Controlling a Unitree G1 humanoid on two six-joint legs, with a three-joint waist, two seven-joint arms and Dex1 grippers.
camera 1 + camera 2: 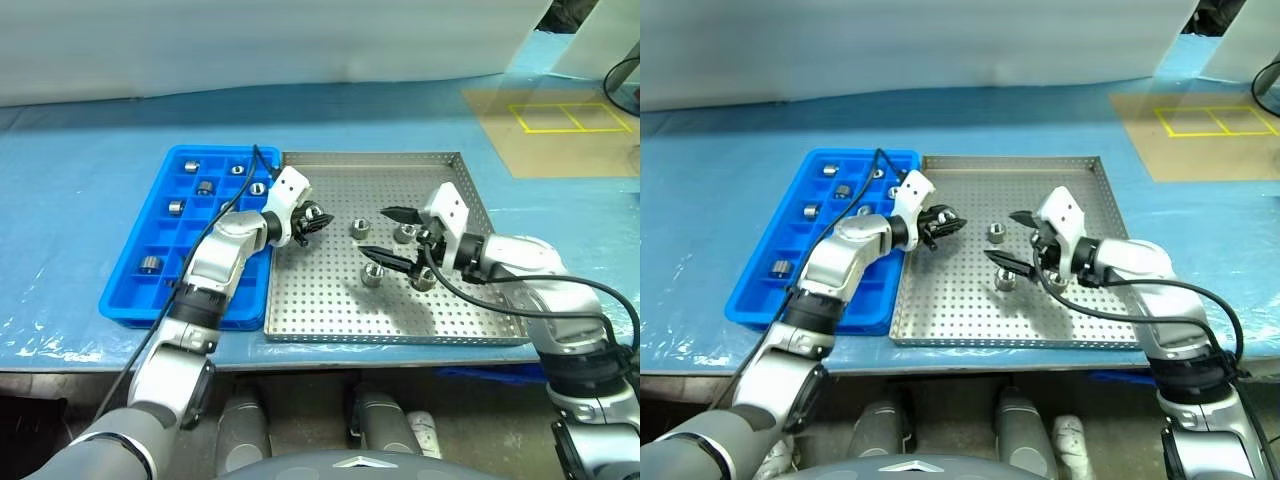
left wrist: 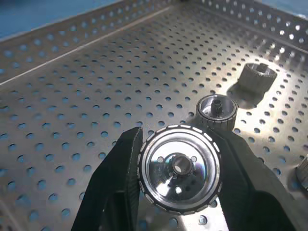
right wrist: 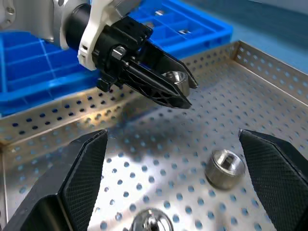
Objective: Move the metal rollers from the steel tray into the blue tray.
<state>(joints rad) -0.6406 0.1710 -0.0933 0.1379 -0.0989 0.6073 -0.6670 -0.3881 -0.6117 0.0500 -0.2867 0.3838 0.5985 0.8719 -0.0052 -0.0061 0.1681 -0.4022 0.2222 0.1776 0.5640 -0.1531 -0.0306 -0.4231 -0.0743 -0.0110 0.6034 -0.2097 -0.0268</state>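
Unmarked steel tray, rollers.

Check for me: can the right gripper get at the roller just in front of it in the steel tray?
Probably yes. The right gripper is open, and the roller lies uncovered just below it on the steel tray. The left gripper is off to the side.

Workshop or test lab, bench under blue plastic sheeting, perforated square steel tray, yellow-taped bench squares
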